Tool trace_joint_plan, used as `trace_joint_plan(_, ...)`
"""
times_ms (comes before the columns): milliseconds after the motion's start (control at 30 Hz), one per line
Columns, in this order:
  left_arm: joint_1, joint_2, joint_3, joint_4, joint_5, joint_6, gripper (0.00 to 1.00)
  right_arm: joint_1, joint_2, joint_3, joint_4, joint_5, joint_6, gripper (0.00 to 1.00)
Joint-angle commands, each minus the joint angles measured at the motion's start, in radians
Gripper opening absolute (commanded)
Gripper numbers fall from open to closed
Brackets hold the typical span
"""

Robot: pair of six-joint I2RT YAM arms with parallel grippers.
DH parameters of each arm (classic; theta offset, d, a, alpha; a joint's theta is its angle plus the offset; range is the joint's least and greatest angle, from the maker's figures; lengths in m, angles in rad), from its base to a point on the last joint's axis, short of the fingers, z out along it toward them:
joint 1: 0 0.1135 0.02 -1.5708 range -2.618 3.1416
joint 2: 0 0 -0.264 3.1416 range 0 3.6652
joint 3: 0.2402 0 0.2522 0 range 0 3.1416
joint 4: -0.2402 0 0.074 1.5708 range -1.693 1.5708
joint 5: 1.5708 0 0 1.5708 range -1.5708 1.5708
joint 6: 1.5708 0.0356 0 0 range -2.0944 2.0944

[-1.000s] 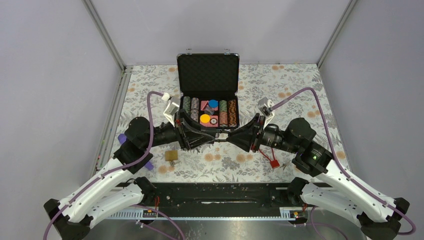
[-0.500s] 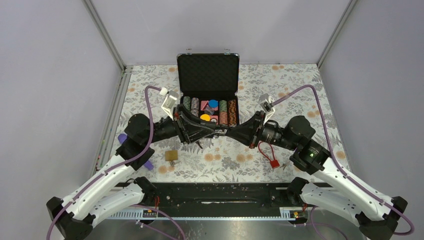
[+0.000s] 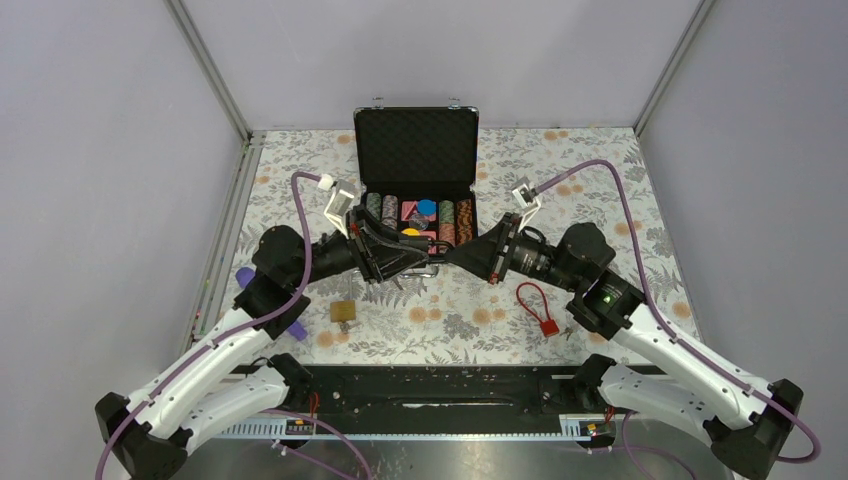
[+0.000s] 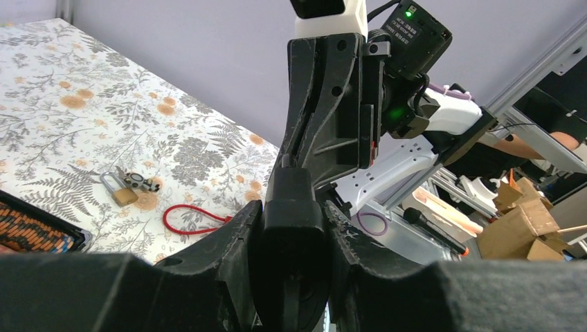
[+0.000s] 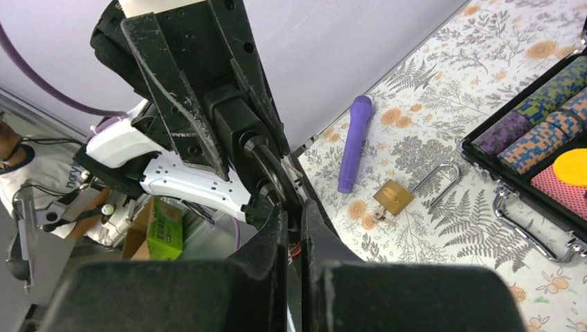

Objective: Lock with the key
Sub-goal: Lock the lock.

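Observation:
My left gripper (image 3: pixel 430 262) is shut on a black lock body (image 4: pixel 294 207), which also shows in the right wrist view (image 5: pixel 228 114). My right gripper (image 3: pixel 453 258) meets it tip to tip just in front of the open case (image 3: pixel 415 120). Its fingers (image 5: pixel 277 235) are pressed almost together on a thin curved dark piece (image 5: pixel 273 176) coming from that body; I cannot tell whether it is a key or a shackle. A brass padlock (image 3: pixel 343 311) lies open on the table under the left arm, with a small key beside it (image 5: pixel 393 197).
The black case holds stacked poker chips (image 3: pixel 447 224), lid upright; its metal handle (image 5: pixel 533 228) lies at its front. A red cable loop (image 3: pixel 533 297) and a small padlock with keys (image 4: pixel 124 192) lie right of centre. A purple microphone (image 5: pixel 353 142) lies on the left.
Both grippers, joined tip to tip, have moved away from the bases toward the case front and slightly left. The items on the table have not moved.

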State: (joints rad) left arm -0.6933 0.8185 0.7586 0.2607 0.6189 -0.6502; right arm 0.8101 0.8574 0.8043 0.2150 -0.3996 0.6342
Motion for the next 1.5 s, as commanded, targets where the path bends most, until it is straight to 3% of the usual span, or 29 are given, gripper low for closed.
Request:
trace_joint_plan(0,-0.051,0.054,-0.009,-0.059,0.027,0.042,0.00,0.047,0.044,0.030,0.307,-0.137,0.169,0.00)
trace_joint_plan(300,-0.050,0.078,-0.015,-0.027,0.029,0.013,0.00,0.062,0.084,0.043,0.295,-0.196,0.099,0.00)
trace_joint_plan(567,-0.052,0.107,-0.083,-0.026,0.009,0.027,0.00,0.196,0.109,0.122,0.184,-0.123,-0.054,0.00)
trace_joint_plan(1200,-0.071,0.147,-0.163,0.127,-0.019,-0.021,0.00,0.326,0.206,0.161,0.363,-0.125,-0.008,0.00)
trace_joint_plan(1333,-0.070,0.131,-0.159,0.115,-0.029,-0.015,0.00,0.329,0.184,0.153,0.295,-0.081,-0.053,0.00)
trace_joint_plan(1467,-0.060,0.084,-0.138,0.060,-0.059,0.003,0.00,0.328,0.128,0.142,0.059,0.099,-0.164,0.00)
